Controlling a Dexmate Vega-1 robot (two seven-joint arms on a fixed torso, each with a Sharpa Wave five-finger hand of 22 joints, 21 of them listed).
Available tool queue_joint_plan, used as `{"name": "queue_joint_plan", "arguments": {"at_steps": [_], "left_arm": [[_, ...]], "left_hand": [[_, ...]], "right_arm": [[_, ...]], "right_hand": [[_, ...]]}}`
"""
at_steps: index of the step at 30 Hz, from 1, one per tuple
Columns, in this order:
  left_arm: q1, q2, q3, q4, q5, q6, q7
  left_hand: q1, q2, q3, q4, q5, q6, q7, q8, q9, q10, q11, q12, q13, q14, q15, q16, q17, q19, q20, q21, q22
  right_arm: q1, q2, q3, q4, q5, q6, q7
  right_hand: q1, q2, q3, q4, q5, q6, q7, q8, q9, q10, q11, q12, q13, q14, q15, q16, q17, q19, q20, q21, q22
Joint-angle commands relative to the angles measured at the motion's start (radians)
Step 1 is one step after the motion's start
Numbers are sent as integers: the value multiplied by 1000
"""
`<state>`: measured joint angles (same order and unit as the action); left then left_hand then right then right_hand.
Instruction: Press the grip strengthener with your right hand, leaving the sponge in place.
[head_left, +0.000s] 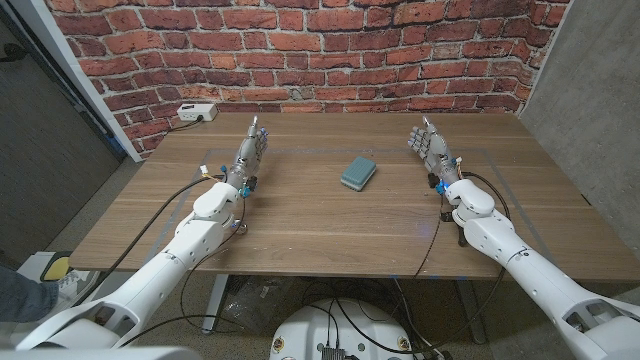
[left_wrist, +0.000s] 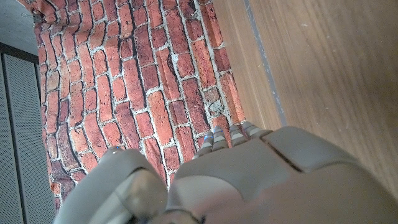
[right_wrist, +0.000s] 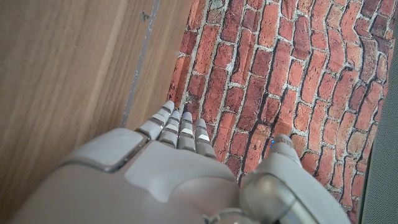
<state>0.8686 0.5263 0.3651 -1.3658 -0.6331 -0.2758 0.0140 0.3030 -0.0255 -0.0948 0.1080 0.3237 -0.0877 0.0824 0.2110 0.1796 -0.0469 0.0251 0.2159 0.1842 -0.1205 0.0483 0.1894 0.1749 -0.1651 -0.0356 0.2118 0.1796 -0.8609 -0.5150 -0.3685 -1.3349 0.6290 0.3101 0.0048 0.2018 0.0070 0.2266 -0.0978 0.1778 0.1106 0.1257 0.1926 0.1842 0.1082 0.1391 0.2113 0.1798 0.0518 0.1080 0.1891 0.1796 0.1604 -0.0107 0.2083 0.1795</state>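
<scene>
A teal-blue sponge (head_left: 357, 171) lies on the wooden table (head_left: 330, 220), a little past the middle. My right hand (head_left: 428, 146) hovers edge-down above the table to the right of the sponge, fingers stretched toward the brick wall, holding nothing. My left hand (head_left: 252, 150) hovers the same way to the left of the sponge, fingers extended and empty. In the right wrist view my right hand (right_wrist: 168, 168) points along the table at the wall; my left hand (left_wrist: 236, 180) does likewise in the left wrist view. I see no grip strengthener on the table.
A white box (head_left: 198, 113) with a cable sits at the table's far left corner. A red brick wall (head_left: 300, 50) runs behind the table. A thin taped line (head_left: 330, 152) marks a rectangle on the tabletop.
</scene>
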Motion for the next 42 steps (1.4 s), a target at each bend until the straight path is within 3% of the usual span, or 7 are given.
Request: {"name": "queue_joint_plan", "arguments": {"at_steps": [1, 9, 18, 23, 25, 30, 42], "left_arm": [[52, 33, -9, -123, 24, 18, 55], [103, 63, -20, -196, 28, 17, 66], [113, 65, -23, -210, 20, 33, 75], [109, 54, -18, -214, 49, 34, 112], [107, 48, -16, -212, 66, 24, 128], [95, 26, -11, -185, 74, 8, 133], [55, 15, 15, -121, 70, -18, 57]], "left_hand": [[12, 3, 2, 3, 6, -5, 2, 4, 3, -1, -1, 5, 3, -7, -2, 4, 5, -5, -18, 6, 3], [21, 12, 5, 0, 7, 0, -1, 3, 3, 9, 1, 7, 3, 7, -3, 7, 5, -1, -13, 6, 3], [64, 40, 11, -15, 5, 99, 7, 22, 4, 105, -3, 28, 4, 103, -2, 22, 5, 82, 7, 27, 2], [74, 47, 13, -19, 4, 125, 4, 26, 4, 131, 0, 32, 4, 123, 0, 23, 5, 99, 13, 30, 2], [77, 49, 13, -20, 3, 129, 3, 26, 4, 134, 1, 32, 4, 126, 0, 22, 5, 107, 14, 32, 2], [105, 59, 13, -31, -4, 192, -25, 31, 4, 191, -40, 36, 4, 177, -40, 21, 4, 180, -24, 45, 0], [111, 58, 11, -34, -7, 199, -25, 29, 4, 199, -36, 34, 4, 183, -37, 18, 4, 182, -15, 41, 0]], "right_arm": [[-54, -20, 15, -74, -36, 49, -44], [-135, -46, 45, -167, -92, 99, -120], [-211, -85, 82, -251, -104, 111, -148], [-240, -103, 99, -296, -112, 97, -167], [-250, -107, 106, -306, -112, 96, -170], [-287, -118, 123, -338, -117, 89, -190], [-401, -129, 168, -438, -205, 112, -276]], "right_hand": [[10, 0, 7, -3, 4, 4, 7, 6, 3, 5, 6, 9, 4, 6, 7, 7, 3, 6, 0, 5, 5], [25, 1, 9, -15, 2, 62, -19, 26, 6, 47, 1, 21, 5, 43, -6, 12, 3, 40, -4, 13, 5], [36, 1, 11, -22, 2, 41, -21, 15, 8, 78, -4, 30, 6, 60, -6, 11, 3, 52, -6, 15, 5], [40, 1, 12, -25, 2, 53, -21, 18, 8, 94, -3, 35, 6, 72, -6, 13, 3, 64, -6, 18, 5], [42, 2, 12, -25, 2, 56, -20, 19, 8, 97, -4, 35, 6, 74, -7, 12, 3, 68, -6, 19, 5], [45, 3, 13, -27, 1, 57, -18, 19, 8, 101, -4, 36, 6, 78, -8, 12, 2, 70, -5, 18, 5], [51, 6, 15, -30, 1, 60, -15, 18, 8, 105, -6, 35, 6, 81, -7, 10, 2, 74, -6, 18, 5]]}}
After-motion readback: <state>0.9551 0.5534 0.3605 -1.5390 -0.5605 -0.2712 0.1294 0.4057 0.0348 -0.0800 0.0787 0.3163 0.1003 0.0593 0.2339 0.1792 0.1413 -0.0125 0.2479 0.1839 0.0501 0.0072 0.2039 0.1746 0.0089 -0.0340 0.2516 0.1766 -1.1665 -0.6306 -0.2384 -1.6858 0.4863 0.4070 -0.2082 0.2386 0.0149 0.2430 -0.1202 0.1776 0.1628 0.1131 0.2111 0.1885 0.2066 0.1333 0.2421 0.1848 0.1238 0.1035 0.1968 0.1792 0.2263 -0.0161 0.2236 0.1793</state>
